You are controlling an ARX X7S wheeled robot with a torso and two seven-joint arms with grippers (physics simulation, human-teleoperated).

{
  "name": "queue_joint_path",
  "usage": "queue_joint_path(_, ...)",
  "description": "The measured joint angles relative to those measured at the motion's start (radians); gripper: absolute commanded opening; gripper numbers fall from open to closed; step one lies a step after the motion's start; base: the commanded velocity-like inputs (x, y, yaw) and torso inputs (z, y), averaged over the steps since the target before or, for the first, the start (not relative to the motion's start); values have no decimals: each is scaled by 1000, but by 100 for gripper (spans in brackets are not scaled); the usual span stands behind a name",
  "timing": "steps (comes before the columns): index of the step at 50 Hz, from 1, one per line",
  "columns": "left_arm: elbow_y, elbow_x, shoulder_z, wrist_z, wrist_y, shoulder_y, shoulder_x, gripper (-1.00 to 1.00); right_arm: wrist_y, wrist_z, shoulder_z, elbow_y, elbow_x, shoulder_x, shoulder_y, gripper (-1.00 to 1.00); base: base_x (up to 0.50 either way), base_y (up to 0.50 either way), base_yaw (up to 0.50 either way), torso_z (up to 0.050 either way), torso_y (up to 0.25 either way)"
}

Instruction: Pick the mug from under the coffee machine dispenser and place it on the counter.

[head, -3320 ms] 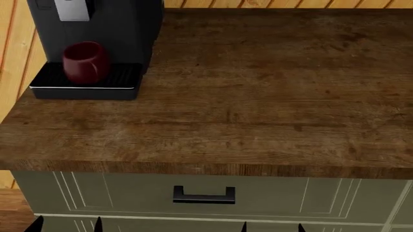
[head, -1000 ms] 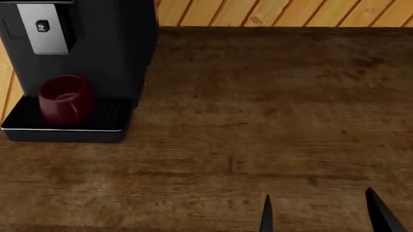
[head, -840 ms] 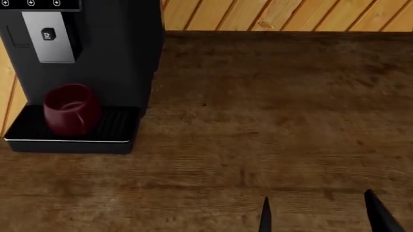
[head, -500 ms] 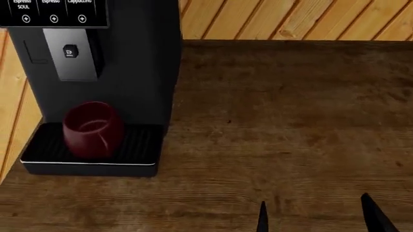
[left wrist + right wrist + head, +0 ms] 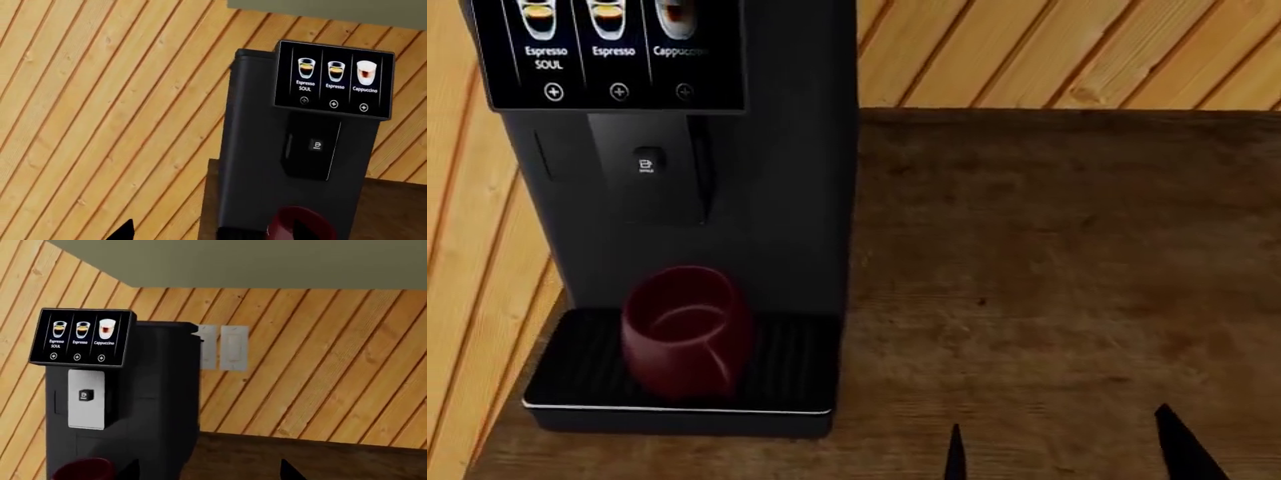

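The dark red mug stands upright on the ribbed drip tray, under the coffee machine dispenser. Only the black fingertips of my right gripper show in the head view; they stand wide open over the counter, well right of the mug. In the right wrist view the right gripper is open and empty, with the mug's rim off to one side. The left gripper is open in front of the machine, with the mug near one fingertip. It is not in the head view.
The tall black machine with its drinks screen fills the counter's left end against the orange wood-panelled wall. Two pale switch plates sit on that wall behind the machine, under a pale overhead cabinet.
The head view has closed in on the machine: machine and mug now sit lower, further right and larger. The right fingertips stay at the bottom edge. The mug has not moved on its tray.
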Motion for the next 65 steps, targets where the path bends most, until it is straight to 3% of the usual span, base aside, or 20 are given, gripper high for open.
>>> queue_joint_path(34, 2, 23, 29, -9, 11, -6, -2, 100, 13, -22, 39, 6, 19, -19, -49, 100, 109, 0, 0, 0, 0)
queue_joint_path(52, 4, 38, 49, -19, 17, -8, -3, 100, 88, -196, -16, 17, 273, -112, 46, 100, 0, 0, 0, 0, 0)
queue_joint_path(65, 3, 51, 67, -30, 19, -10, 4, 100, 149, -254, -14, 38, 448, -238, 140, 100, 0, 0, 0, 0, 0)
